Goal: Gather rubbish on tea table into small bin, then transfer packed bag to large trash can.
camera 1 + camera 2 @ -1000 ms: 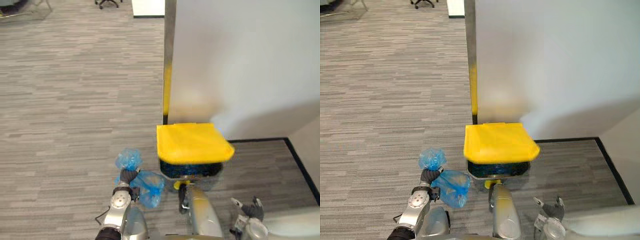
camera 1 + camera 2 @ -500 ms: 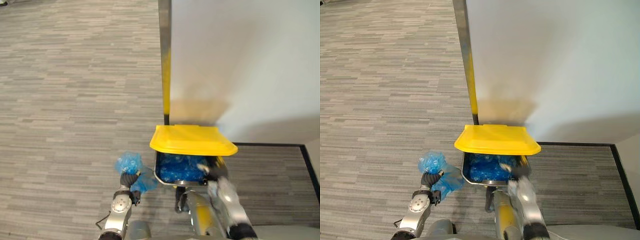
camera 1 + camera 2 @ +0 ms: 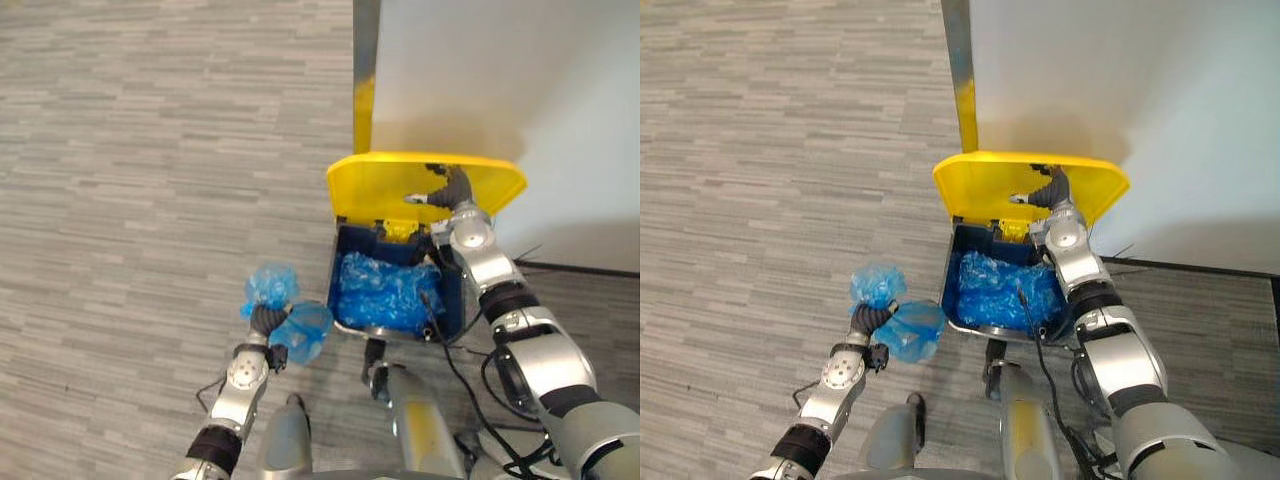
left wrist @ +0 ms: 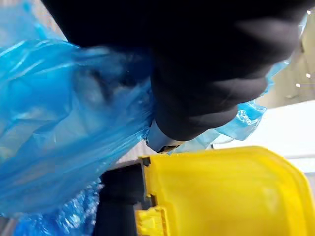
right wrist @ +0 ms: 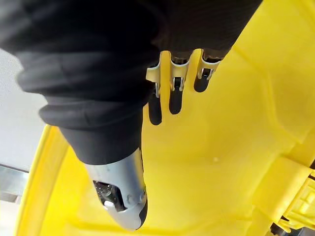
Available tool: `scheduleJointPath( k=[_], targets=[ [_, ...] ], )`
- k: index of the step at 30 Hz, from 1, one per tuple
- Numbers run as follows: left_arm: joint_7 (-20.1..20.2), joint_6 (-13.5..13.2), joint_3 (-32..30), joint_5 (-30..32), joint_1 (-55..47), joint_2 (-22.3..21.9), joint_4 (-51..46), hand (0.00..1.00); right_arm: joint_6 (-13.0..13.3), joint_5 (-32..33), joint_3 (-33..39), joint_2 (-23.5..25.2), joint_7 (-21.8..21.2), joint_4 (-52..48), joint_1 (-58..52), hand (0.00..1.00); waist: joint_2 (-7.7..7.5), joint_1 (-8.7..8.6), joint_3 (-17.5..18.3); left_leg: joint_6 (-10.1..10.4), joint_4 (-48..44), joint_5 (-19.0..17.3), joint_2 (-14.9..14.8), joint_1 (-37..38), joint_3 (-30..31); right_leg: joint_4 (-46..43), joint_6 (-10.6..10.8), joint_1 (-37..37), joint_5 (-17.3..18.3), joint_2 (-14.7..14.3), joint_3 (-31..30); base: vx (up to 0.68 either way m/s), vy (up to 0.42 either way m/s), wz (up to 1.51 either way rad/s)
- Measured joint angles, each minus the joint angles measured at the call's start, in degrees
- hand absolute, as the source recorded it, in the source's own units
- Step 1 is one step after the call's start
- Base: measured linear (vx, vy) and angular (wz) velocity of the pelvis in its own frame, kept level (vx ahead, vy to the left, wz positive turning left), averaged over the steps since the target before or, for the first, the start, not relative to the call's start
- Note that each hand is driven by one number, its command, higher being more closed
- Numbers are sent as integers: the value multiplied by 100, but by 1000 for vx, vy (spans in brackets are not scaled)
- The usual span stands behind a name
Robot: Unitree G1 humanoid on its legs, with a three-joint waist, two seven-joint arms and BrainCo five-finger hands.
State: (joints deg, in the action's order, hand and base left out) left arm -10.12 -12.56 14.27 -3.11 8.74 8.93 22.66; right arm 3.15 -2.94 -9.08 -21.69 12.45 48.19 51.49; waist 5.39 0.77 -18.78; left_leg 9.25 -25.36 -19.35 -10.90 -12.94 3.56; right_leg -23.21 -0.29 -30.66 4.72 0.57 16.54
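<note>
A packed blue rubbish bag point(image 3: 299, 331) hangs in my left hand point(image 3: 264, 323), just left of the large trash can point(image 3: 345, 262); the fingers are curled round its neck, and the knotted top point(image 3: 877, 285) sticks out above the hand. In the left wrist view the bag point(image 4: 59, 123) lies against the hand's cover, with the yellow lid point(image 4: 226, 191) beyond. The can's yellow lid point(image 3: 385, 187) stands upright against the wall. My right hand point(image 3: 1050, 190) rests on its underside, with straight fingers point(image 5: 174, 93) and the thumb point(image 5: 123, 196) spread against the yellow plastic point(image 5: 221, 162). Crumpled blue liner point(image 3: 1000, 290) fills the can.
A white wall panel point(image 3: 500, 80) with a metal corner post point(image 3: 366, 60) stands right behind the can. A black floor strip point(image 3: 1200, 268) runs along the wall's foot at the right. Grey carpet point(image 3: 150, 180) stretches away to the left.
My right hand has come up and swung the yellow lid from nearly flat to upright, baring the blue liner. The left hand still holds the bag. The camera has shifted.
</note>
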Motion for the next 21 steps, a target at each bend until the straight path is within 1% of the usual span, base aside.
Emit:
scheduleJointPath(
  k=[4,5,8,9,10,12,14,17,19,20,21],
  targets=[
    [5,-46,680,-229,622,109,-645,100,-20,8,-105,-238,-43,32,274,0,-7,-42,-237,1,-294,-3,0,-204,171,39,7,-1,-14,17,106,-114,-40,16],
    [11,-132,1010,-324,966,105,-939,100,-20,12,-133,-302,-90,41,380,0,-13,-90,-317,-31,-477,-21,8,-272,198,38,-15,-16,-20,36,136,-90,-21,9],
    [11,-289,1504,-402,1630,56,-1234,100,1,12,-277,-375,-158,37,521,0,-31,-204,-368,8,-555,-59,24,-429,173,-26,2,-104,-30,51,68,-106,10,4],
    [10,-341,1790,-412,2003,-48,-1319,100,3,27,-278,-377,-194,4,523,0,-54,-287,-398,-1,-537,-63,101,-408,166,-110,54,-133,-63,57,-96,-73,28,8],
    [8,-385,1896,-415,2154,-136,-1367,100,6,63,-278,-379,-254,-44,523,0,-60,-318,-407,-3,-527,-64,125,-405,147,-151,56,-163,-64,61,-179,-36,24,5],
    [6,-473,2047,-415,2456,-365,-1386,100,13,74,-279,-384,-291,-245,519,0,-102,-308,-470,-5,-517,-67,154,-381,75,-205,57,-227,-65,61,-280,-14,21,-15],
    [2,-476,2166,-412,2692,-528,-1380,100,22,86,-279,-407,-381,-473,518,0,-133,-319,-538,0,-516,-66,150,-415,44,-224,56,-285,-64,54,-301,5,1,-12],
    [-24,-486,2235,-389,3029,-788,-905,100,32,135,-279,-460,-499,-851,461,0,-192,-343,-633,32,-519,-67,99,-439,-47,-281,11,-375,-31,32,-321,27,-22,-9],
    [-115,-396,2203,-346,3359,-963,-15,100,44,138,-293,-472,-516,-1187,378,0,-232,-375,-669,57,-570,-84,79,-542,-72,-317,-15,-500,-15,12,-326,28,-27,-7],
    [-119,-374,2162,-321,3419,-1003,188,100,51,143,-300,-473,-516,-1252,377,0,-234,-384,-671,82,-593,-100,72,-590,-84,-334,-16,-556,-14,8,-332,16,-13,-12],
    [-123,-266,2050,-202,3527,-1068,568,100,74,196,-330,-474,-514,-1394,378,0,-272,-405,-693,89,-672,-121,50,-696,-138,-382,-19,-673,-12,2,-360,11,-23,-20]
  ],
)
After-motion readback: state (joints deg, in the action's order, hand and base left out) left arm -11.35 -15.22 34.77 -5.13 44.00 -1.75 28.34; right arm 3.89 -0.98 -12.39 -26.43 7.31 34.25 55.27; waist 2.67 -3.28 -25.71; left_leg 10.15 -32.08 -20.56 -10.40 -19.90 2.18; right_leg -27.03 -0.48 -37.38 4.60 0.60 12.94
